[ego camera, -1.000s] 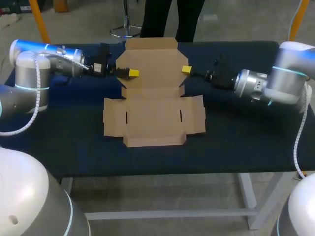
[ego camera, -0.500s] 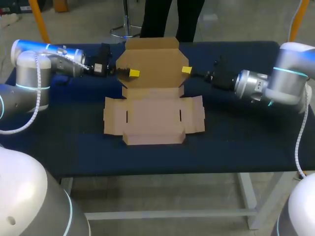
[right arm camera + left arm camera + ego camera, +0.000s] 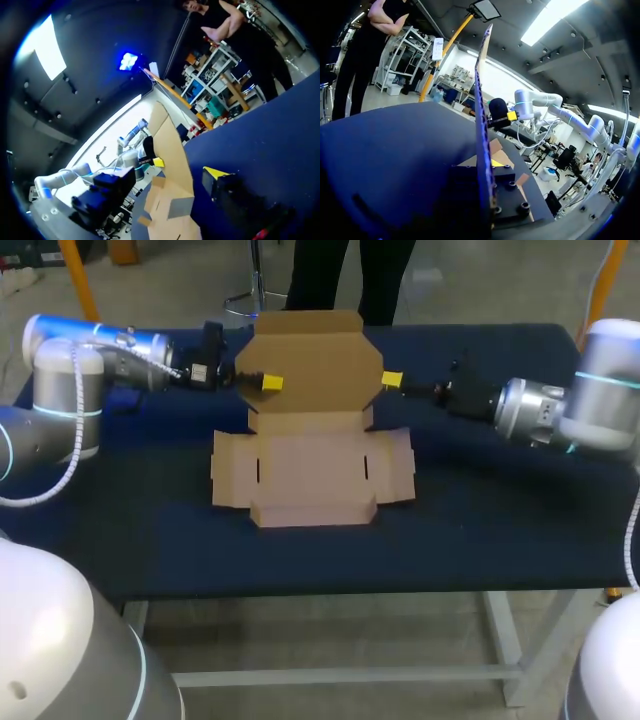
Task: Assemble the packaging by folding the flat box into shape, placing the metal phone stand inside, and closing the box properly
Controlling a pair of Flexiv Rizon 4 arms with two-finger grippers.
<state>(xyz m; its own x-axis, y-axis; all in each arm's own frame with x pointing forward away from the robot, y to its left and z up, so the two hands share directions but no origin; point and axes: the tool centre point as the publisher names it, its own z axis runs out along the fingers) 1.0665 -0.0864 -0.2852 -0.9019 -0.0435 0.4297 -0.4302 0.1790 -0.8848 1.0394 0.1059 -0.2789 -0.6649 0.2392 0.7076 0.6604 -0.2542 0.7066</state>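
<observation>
The cardboard box (image 3: 310, 475) lies unfolded in the middle of the table, its rear lid panel (image 3: 315, 365) lifted steeply off the cloth. My left gripper (image 3: 270, 384) is shut on that panel's left edge. In the left wrist view the panel (image 3: 481, 125) runs edge-on up from between the left gripper's (image 3: 487, 172) fingers. My right gripper (image 3: 392, 380) hangs just off the panel's right edge, open and holding nothing. In the right wrist view one yellow fingertip (image 3: 215, 174) shows, with the panel (image 3: 172, 142) and my left gripper (image 3: 158, 162) ahead of it.
The dark blue table (image 3: 480, 500) has bare cloth on both sides of the box and in front of it. The box's side flaps (image 3: 232, 475) lie flat. My right gripper (image 3: 512, 116) shows beyond the panel in the left wrist view.
The right gripper has opened, let go of the panel's right edge and drawn back to the right. The left gripper keeps its hold, and the panel stands a little steeper.
</observation>
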